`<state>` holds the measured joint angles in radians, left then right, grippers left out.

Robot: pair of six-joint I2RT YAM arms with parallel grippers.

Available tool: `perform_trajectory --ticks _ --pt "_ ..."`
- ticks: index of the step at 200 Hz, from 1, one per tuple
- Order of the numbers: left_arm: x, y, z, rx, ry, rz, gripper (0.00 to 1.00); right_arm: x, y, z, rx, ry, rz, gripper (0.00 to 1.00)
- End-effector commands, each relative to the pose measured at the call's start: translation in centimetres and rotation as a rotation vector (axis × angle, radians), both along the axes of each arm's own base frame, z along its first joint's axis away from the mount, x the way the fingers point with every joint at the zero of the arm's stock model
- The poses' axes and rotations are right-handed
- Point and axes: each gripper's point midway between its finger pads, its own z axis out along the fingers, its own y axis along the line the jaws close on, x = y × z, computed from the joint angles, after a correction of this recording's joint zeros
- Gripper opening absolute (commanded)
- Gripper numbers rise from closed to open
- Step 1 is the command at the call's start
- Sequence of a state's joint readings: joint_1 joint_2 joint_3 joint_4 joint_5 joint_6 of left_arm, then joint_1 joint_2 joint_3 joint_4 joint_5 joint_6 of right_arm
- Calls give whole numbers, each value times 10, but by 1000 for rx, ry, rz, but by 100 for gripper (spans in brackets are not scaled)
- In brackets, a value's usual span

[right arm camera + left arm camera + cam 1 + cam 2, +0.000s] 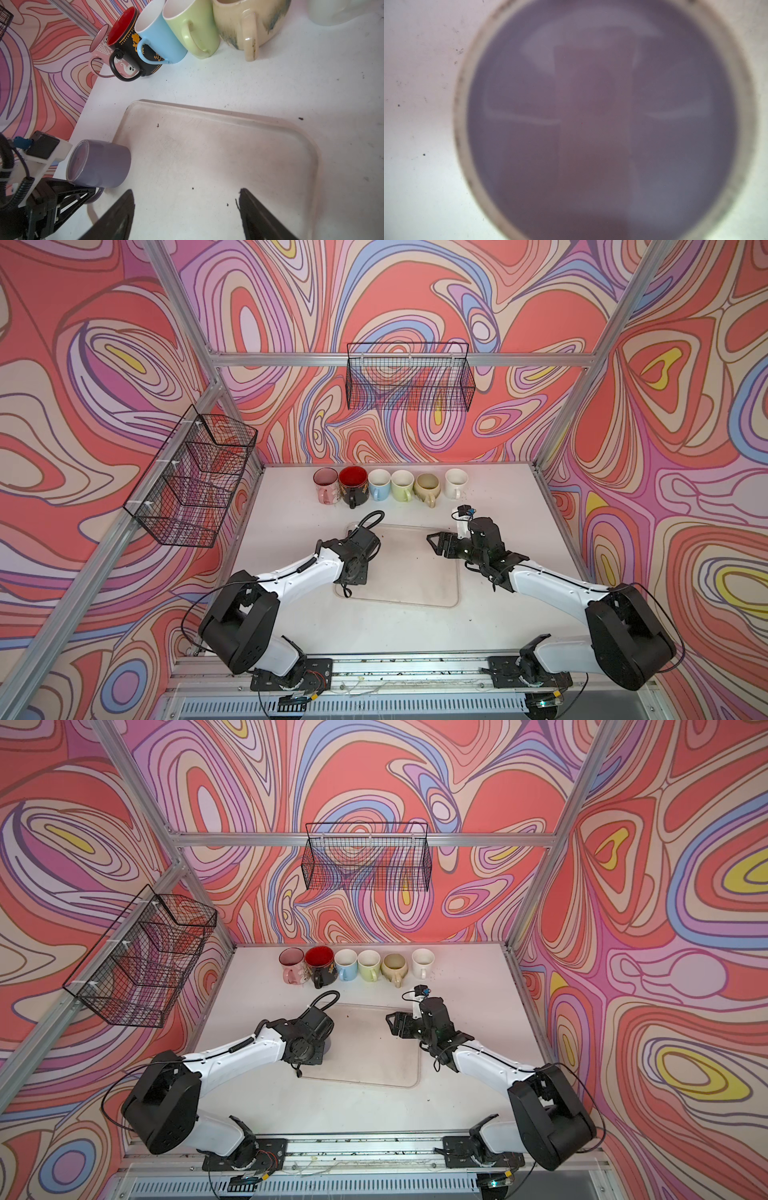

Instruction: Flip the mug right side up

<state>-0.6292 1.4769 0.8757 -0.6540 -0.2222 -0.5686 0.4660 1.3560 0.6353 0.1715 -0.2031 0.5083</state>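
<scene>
The left hand (pixel 87 192) is down beside the glazed lilac-purple ceramic mug (pixel 101 164). Its black fingers (pixel 68 195) lie along the handle loop, which pokes out just past their tips. I cannot tell whether they have pinched the handle or only bracket it, and in both top views the wrist hides them. The mug stands mouth down, its flat base and pale foot ring facing up into the left wrist camera. It sits at the left end of the clear plastic tray (pixel 207 110), on or against the rim, in the middle of the white desk (pixel 498 497).

The right hand (pixel 187 207) hangs over the tray's right end, spread wide with nothing between its fingers, well apart from the mug. A row of six upright mugs (pixel 402 485) lines the desk's far edge.

The step in hand looks like securing the grasp; the flip itself is not yet begun. The next move probably calls for a firm pinch on the handle, a lift clear of the tray, then a half turn of the wrist to bring the mouth up. Held by the handle, the body's weight hangs off to one side and may swing, so the turn should be slow.
</scene>
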Motion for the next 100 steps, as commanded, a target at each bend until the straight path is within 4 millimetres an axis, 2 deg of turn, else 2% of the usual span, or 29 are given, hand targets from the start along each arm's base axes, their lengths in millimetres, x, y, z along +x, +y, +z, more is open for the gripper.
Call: perform_trajectory --ticks 1,20,62,100 --pt "5 5 16 18 -40 6 21 -1 4 -1 4 -3 15 81" --pt "4 6 14 22 -35 6 17 -1 5 -1 1 -4 19 81" --pt "5 5 9 32 -19 7 0 -2 5 -1 -6 -6 25 81" --pt "5 4 9 33 -16 9 0 -2 5 1 -6 -17 30 83"
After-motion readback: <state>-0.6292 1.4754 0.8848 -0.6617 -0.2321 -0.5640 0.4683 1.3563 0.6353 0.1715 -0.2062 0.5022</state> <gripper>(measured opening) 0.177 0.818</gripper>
